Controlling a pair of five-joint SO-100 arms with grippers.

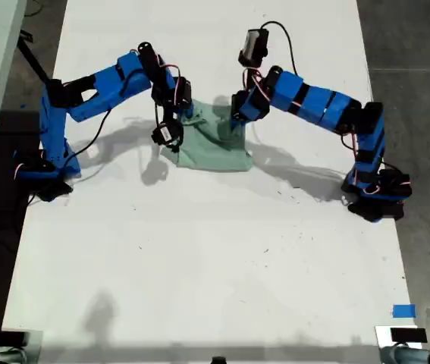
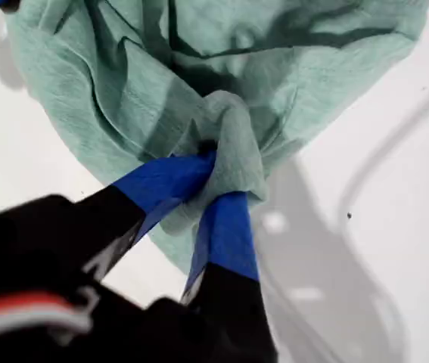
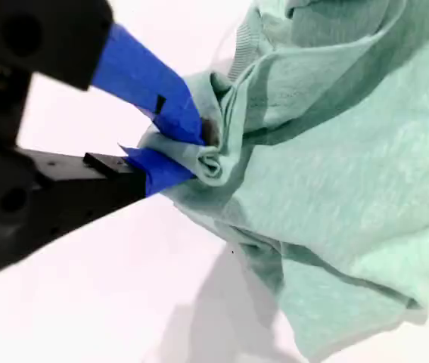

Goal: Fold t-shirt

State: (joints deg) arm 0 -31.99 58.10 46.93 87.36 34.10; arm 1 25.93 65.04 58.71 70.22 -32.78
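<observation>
Both pairs of fingers pinch bunched cloth: my first gripper [image 2: 212, 185] and my second gripper [image 3: 180, 147] each clamp a fold of the t-shirt [image 1: 216, 144], which spreads crumpled beyond them on the white table [image 1: 215, 258].

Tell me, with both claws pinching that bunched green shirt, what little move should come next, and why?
Probably I should open both grippers to let go of the cloth. My first gripper and my second gripper are each shut on a fold of the t-shirt, which sits crumpled in a heap on the white table between the arms. It cannot be folded neatly while bunched.
</observation>
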